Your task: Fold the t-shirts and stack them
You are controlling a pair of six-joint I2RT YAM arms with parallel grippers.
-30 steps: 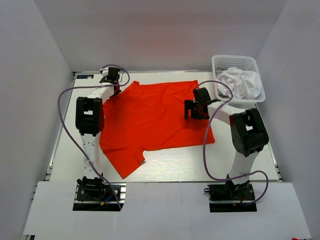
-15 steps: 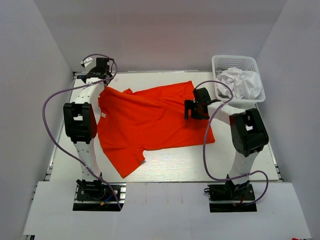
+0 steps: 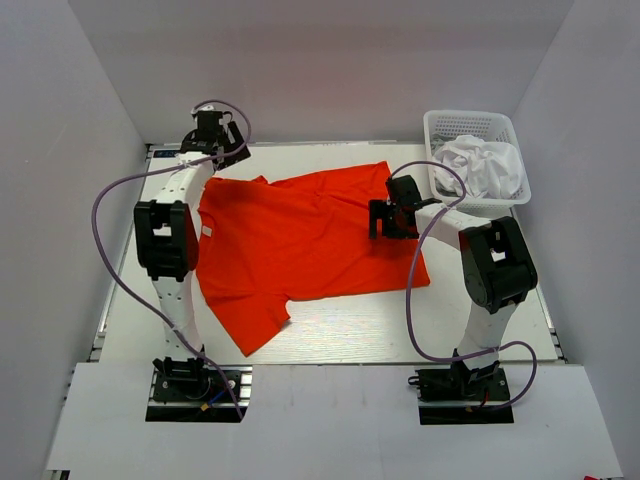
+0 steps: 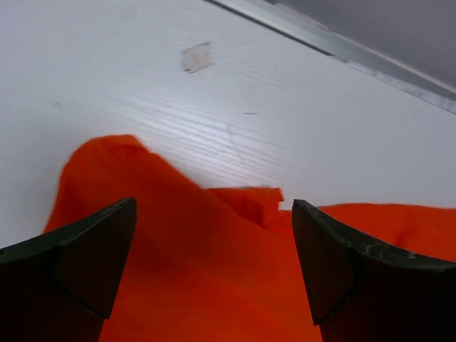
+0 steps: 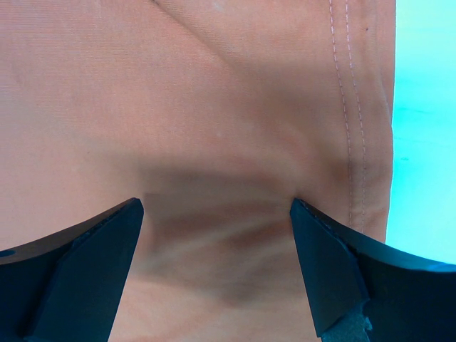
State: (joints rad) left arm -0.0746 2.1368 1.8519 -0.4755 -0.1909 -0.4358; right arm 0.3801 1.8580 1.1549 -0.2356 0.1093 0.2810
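The bright orange-red cloth t-shirt (image 3: pixel 300 240) lies spread and unfolded across the white tabletop (image 3: pixel 350 330), one sleeve poking toward the near edge. The plain white t-shirt (image 3: pixel 485 168) sits crumpled in the white plastic lattice basket (image 3: pixel 470 116) at the far right. The left gripper (image 3: pixel 215 148) hangs over the shirt's far-left corner with its fingers spread wide and nothing between them. Its wrist view shows a small curled flap of cloth (image 4: pixel 246 201) just beyond the gap. The right gripper (image 3: pixel 385 218) is down low on the shirt near its right side, fingers apart too, and creases fan out in the fabric (image 5: pixel 214 214) between them, beside the stitched hem (image 5: pixel 342 107). The risk on the left is that closing from here probably catches only that curled flap, or bare table, so the corner slides out when lifted. On the right, the open fingers look to be only pressing the cloth. A hard tug from the left would likely drag the shirt out from under them and bunch it. And if those fingers close on the puckered cloth, they may take two layers and spoil the fold line.
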